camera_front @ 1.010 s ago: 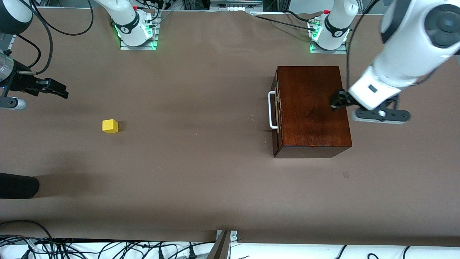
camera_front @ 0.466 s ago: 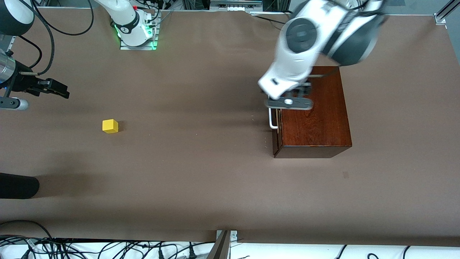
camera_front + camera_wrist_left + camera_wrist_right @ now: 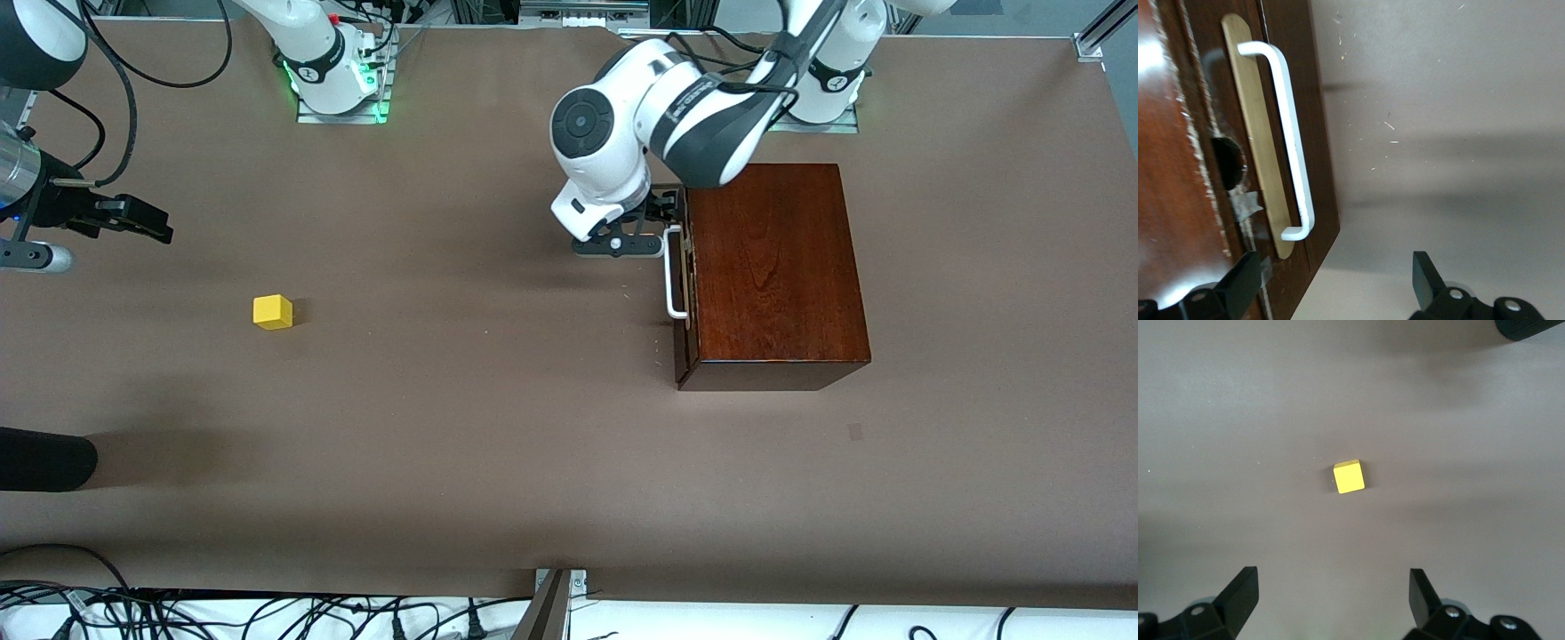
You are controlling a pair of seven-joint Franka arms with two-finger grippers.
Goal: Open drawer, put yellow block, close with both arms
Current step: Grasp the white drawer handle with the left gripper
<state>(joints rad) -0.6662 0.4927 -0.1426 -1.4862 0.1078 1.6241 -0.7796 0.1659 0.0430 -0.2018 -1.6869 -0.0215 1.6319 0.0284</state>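
Two spread fingers of the left hand should straddle the shut drawer's white U-shaped bar handle squarely; the right hand waits open over the small yellow block.

A brown table carries 3 things. A glossy dark wooden box sits toward the left arm's end, with its drawer shut and the white U-shaped handle facing the right arm's end. The yellow block rests flat on the bare surface toward the right arm's end, well apart from the box. Small pale specks dot the surface in front of the drawer.
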